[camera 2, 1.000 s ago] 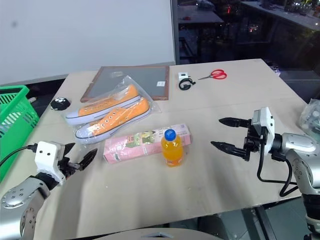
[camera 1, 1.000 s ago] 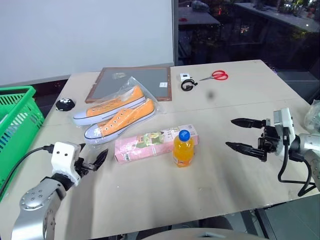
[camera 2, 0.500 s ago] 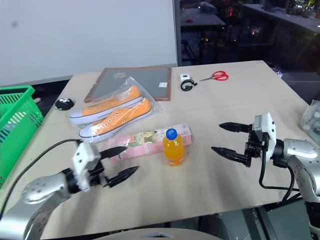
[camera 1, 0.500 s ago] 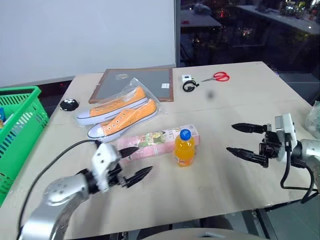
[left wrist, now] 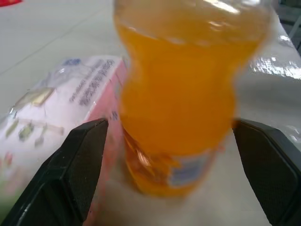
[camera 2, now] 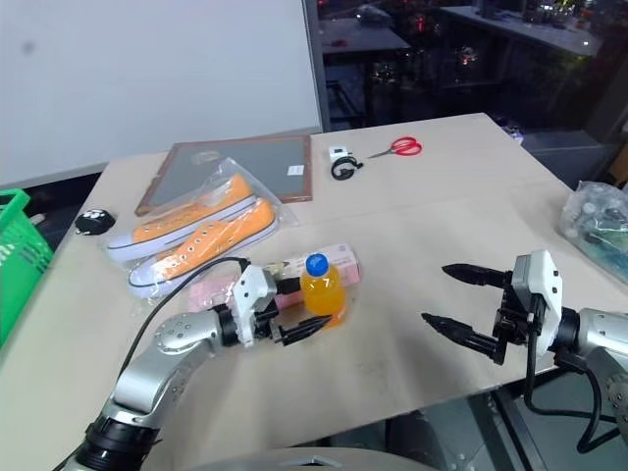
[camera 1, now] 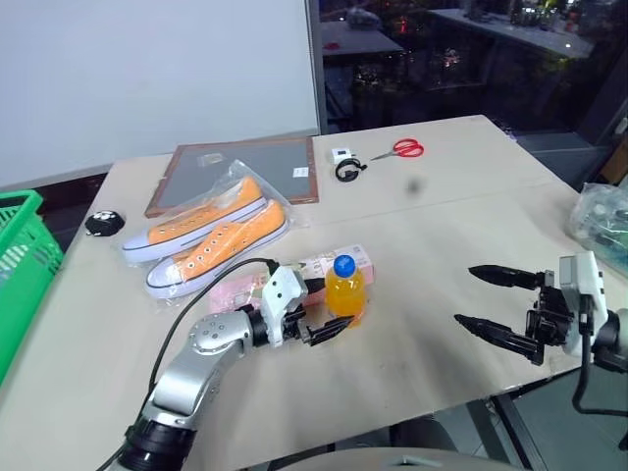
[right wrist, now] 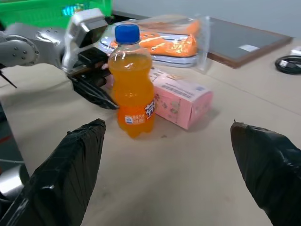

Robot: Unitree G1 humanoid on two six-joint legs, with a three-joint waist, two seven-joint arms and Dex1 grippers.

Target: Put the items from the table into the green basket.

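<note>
green basket [camera 1: 20,260] at the table's [camera 1: 412,235] nine o'clock edge. left gripper [camera 1: 316,316], fingers spread wide, straddles the upright orange bottle [camera 1: 344,288] without clamping it. pink packet [camera 2: 294,275] lies touching the bottle at its eleven o'clock. right gripper [camera 1: 496,307] gapes open, well apart at three o'clock.

Left arm bent in across the front, left gripper [camera 1: 321,316] low and roughly level, pointing toward the robot's right, fingers spread wide. Right arm out at the right side, right gripper [camera 1: 489,304] pointing left, fingers also wide apart, holding nothing.
</note>
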